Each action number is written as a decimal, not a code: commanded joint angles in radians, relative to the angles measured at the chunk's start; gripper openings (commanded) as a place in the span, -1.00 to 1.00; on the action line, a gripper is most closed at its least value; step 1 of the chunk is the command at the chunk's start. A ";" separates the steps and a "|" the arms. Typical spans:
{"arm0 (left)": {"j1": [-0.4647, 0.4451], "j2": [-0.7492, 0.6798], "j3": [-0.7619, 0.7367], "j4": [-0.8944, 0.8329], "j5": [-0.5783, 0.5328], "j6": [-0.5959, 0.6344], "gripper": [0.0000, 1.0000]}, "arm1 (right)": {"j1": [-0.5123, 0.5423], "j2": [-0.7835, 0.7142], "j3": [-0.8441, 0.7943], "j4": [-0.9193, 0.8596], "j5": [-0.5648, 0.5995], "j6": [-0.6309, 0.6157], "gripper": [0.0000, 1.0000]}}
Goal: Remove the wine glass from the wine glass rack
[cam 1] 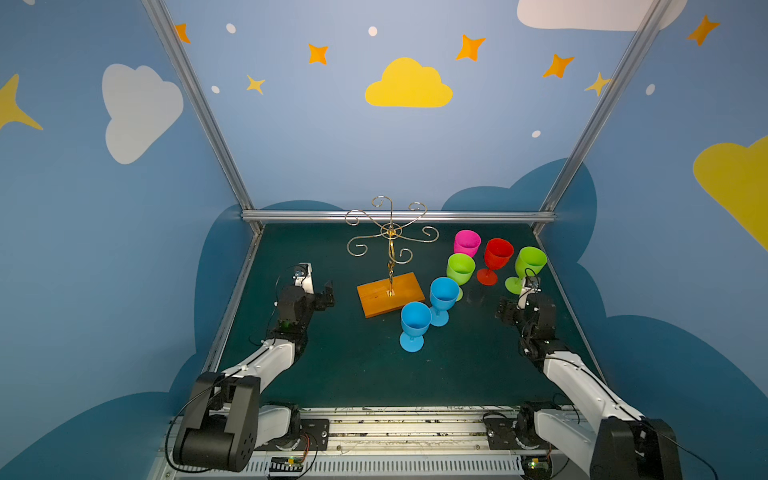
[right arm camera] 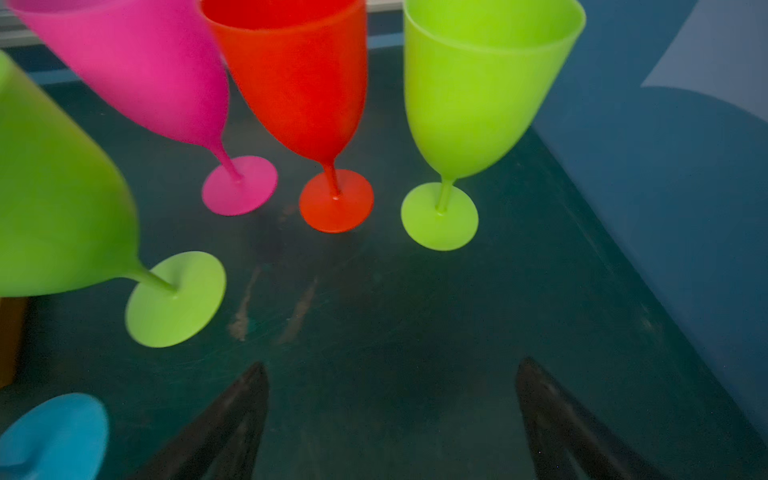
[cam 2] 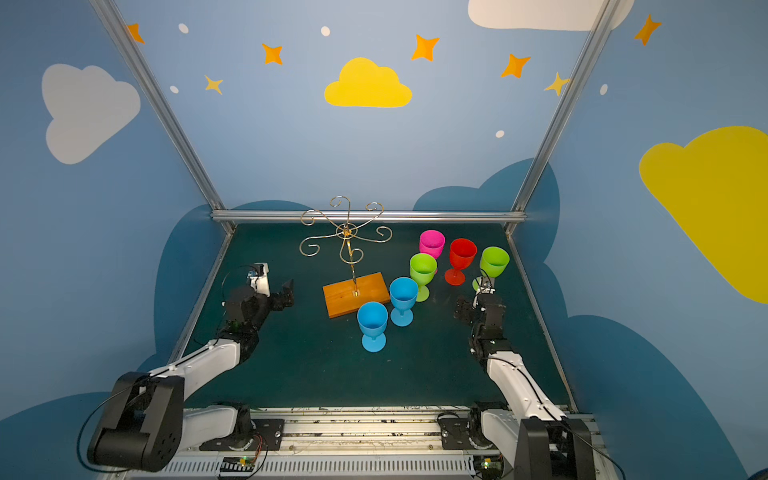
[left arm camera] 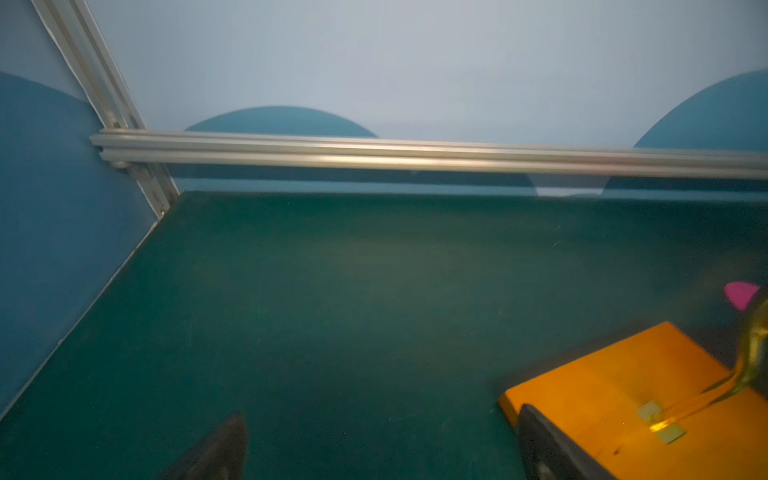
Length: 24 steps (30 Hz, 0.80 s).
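Note:
The wine glass rack (cam 1: pixel 390 249), gold wire on an orange-brown wooden base (cam 2: pixel 356 294), stands mid-table, and nothing hangs from its curled arms. Several wine glasses stand upright on the mat to its right: pink (cam 1: pixel 467 243), red (cam 1: pixel 497 253), two green (cam 1: pixel 460 268) (cam 1: pixel 530 259) and two blue (cam 1: pixel 444 294) (cam 1: pixel 415 320). My left gripper (cam 1: pixel 329 296) is open and empty just left of the base (left arm camera: pixel 623 395). My right gripper (cam 1: pixel 503 309) is open and empty, low in front of the red glass (right arm camera: pixel 307 83) and the right green glass (right arm camera: pixel 478 95).
The dark green mat (cam 1: pixel 353 365) is bounded by an aluminium rail (cam 1: pixel 399 216) at the back and blue walls on both sides. The right green glass stands close to the right wall (right arm camera: pixel 685 187). The front blue glass stands nearest the base's front corner.

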 commanded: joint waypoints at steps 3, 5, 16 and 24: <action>0.029 -0.098 -0.044 -0.022 -0.038 0.077 0.99 | -0.048 0.127 0.003 0.203 -0.105 0.031 0.83; 0.025 -0.116 -0.073 -0.019 -0.077 0.117 0.99 | -0.049 0.180 -0.008 0.270 -0.140 0.029 0.83; 0.073 0.289 -0.048 0.312 -0.061 0.044 0.99 | -0.040 0.335 0.020 0.356 -0.135 0.030 0.83; 0.097 0.265 -0.016 0.208 -0.006 0.039 0.99 | 0.055 0.371 0.079 0.297 0.036 0.001 0.83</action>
